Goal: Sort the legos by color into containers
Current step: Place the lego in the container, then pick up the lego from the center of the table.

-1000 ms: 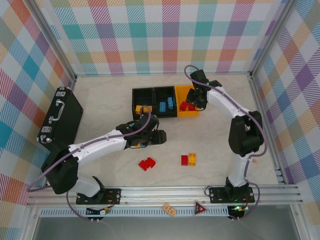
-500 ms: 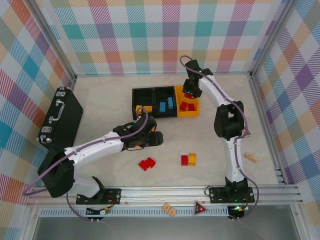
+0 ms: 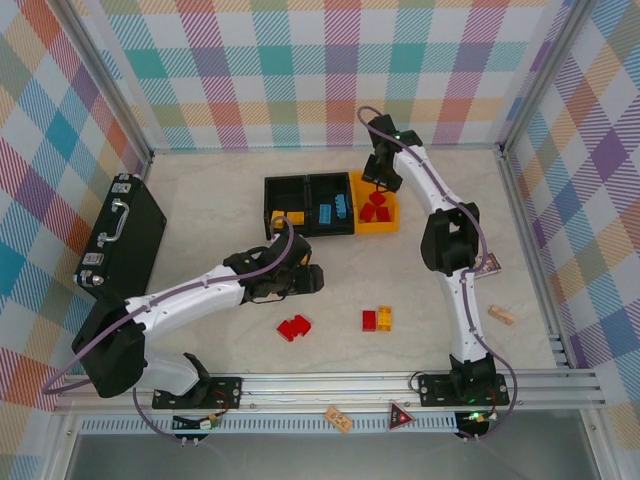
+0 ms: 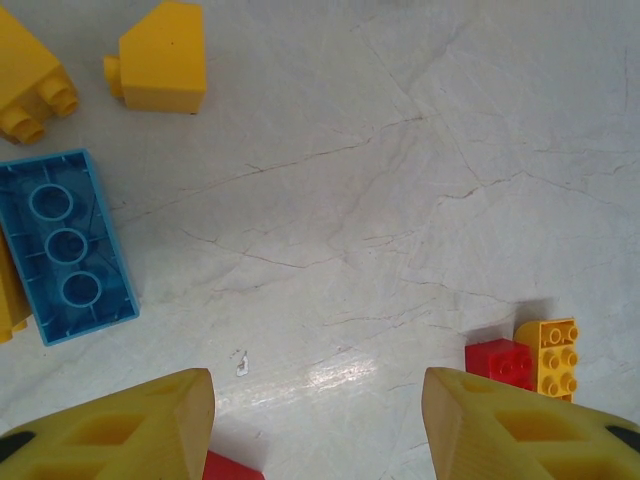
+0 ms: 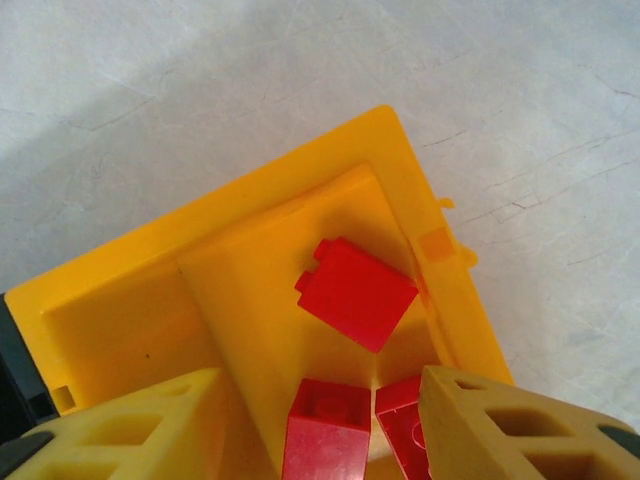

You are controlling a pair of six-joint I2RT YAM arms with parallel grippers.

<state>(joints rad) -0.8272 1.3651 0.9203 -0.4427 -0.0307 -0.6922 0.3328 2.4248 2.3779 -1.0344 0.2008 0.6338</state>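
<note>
Yellow left fingers (image 4: 110,430), right fingers (image 5: 500,425) parted, empty.

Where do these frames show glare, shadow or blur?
Left wrist: a small bright glare patch on the table near the bottom edge; the blue brick is sharp. Right wrist: a soft grey shadow falls across the table beyond the yellow bin; the red brick in it is crisp. Top external: evenly lit, sharp, no blown highlights.

The containers (image 3: 308,196) sit behind the loose legos (image 3: 385,318), with a briefcase (image 3: 125,245) to their left.
</note>
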